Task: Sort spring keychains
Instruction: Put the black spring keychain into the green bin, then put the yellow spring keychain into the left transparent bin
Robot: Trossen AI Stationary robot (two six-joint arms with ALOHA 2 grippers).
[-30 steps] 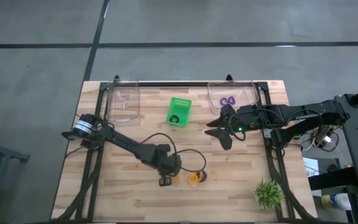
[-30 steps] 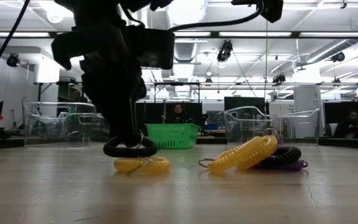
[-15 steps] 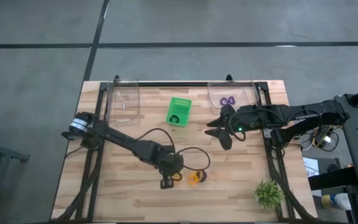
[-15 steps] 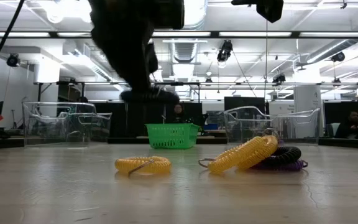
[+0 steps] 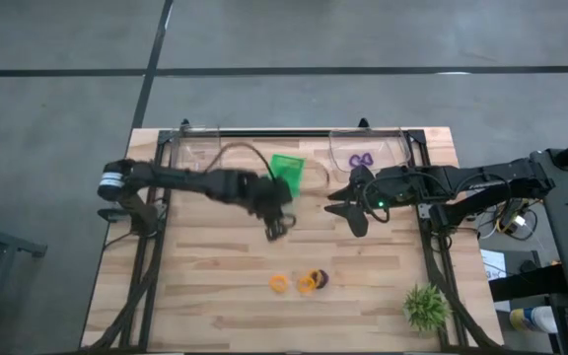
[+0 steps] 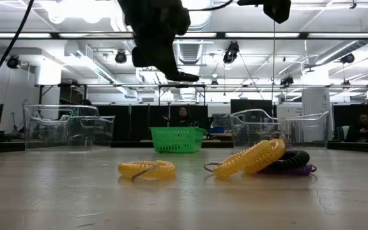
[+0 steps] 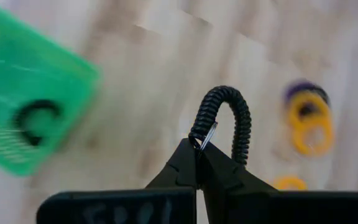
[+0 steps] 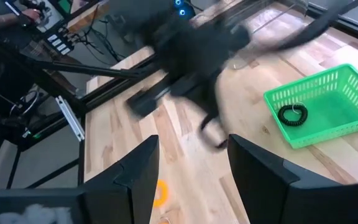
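Note:
My left gripper is shut on a black spring keychain and hangs above the table just near of the green basket. A second black keychain lies in that basket. On the near middle of the table lie an orange keychain and a small pile of orange, black and purple ones. The low view shows the single one lying flat and the pile beside it. My right gripper waits open, right of the basket. My left gripper pinches the black keychain between its two fingertips at the end of the coil where the small metal ring sits. The rest of the coil arches out beyond the fingertips as a loop. The keychain is lifted well clear of the table.
Two clear bins stand at the far edge, the left one and the right one with purple keychains in it. A spiky green plant stands at the near right corner. Bare wood lies between the basket and the keychains.
My left gripper has risen from the table beside the orange keychains with the black keychain in its fingers. It has then swung toward the far edge, up to the green basket. The orange keychains and the pile have stayed where they were.

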